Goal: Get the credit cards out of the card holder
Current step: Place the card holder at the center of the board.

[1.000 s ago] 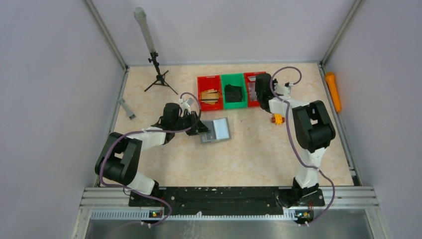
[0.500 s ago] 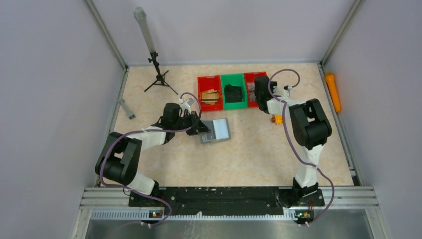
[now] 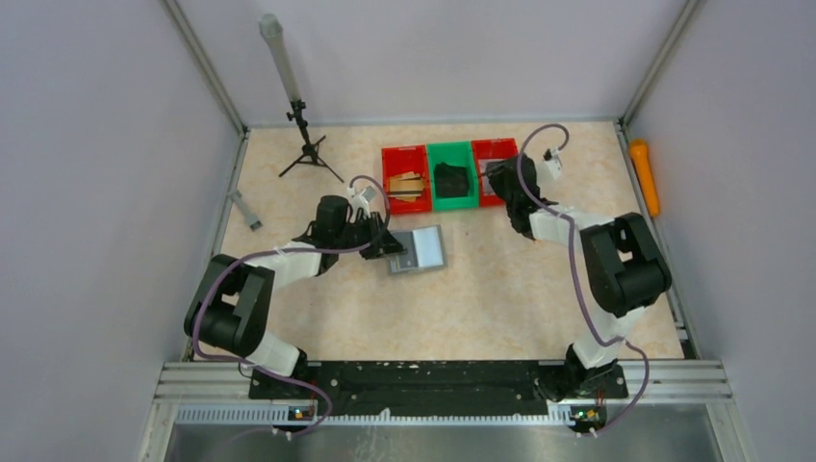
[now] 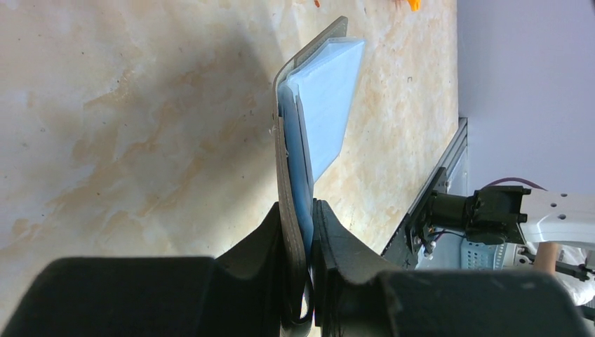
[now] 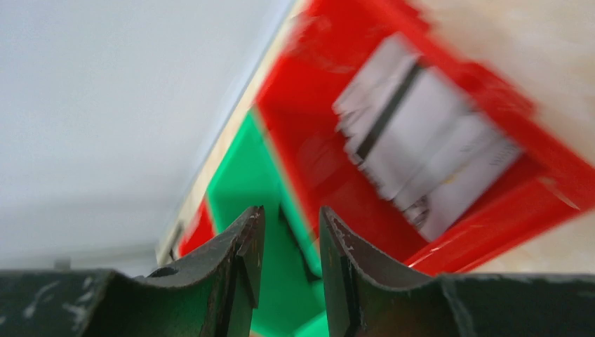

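Left gripper (image 4: 303,210) is pinching flat grey card holder (image 4: 330,91).
Right gripper (image 5: 289,232) is hovering parted, empty, over thin pale credit cards (image 5: 421,140).

Bright, even light; the card holder (image 4: 286,168) throws a soft shadow; right wrist view motion-blurred.

The pale, marbled table (image 3: 462,298) in front of me carries a short row of three small bins at its far middle: a red bin (image 3: 404,205), a green bin (image 3: 452,204) touching it, and a second red bin (image 5: 491,232) on my right. Just in front of them, near the table's centre, the grey card holder (image 3: 420,250) lies open. A black tripod (image 3: 308,154) stands at my far left, with a short grey bar (image 3: 245,210) by the left edge.
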